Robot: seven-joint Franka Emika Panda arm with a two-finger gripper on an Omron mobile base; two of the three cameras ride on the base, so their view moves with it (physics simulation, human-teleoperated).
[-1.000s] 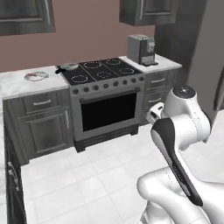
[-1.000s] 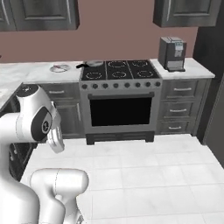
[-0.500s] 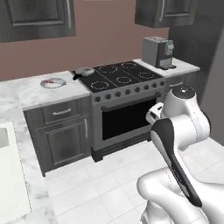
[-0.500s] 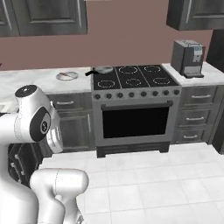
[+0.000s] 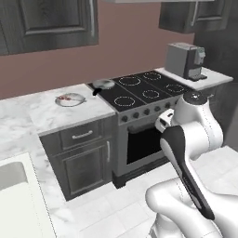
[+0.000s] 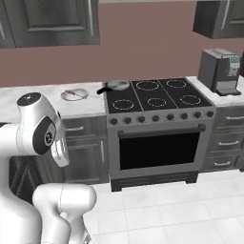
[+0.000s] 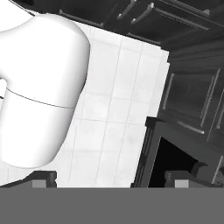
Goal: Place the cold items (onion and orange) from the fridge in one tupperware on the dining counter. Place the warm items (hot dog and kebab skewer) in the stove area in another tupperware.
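The gripper is held with its jaws wide apart and empty, aimed at the floor. A plate with the warm food is seen left of the stove. If the arm is swung up carelessly, the counter edge could be struck.

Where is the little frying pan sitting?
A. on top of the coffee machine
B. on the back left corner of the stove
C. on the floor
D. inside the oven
B: the frying pan rests on the stove top's back left corner, handle pointing toward the counter.
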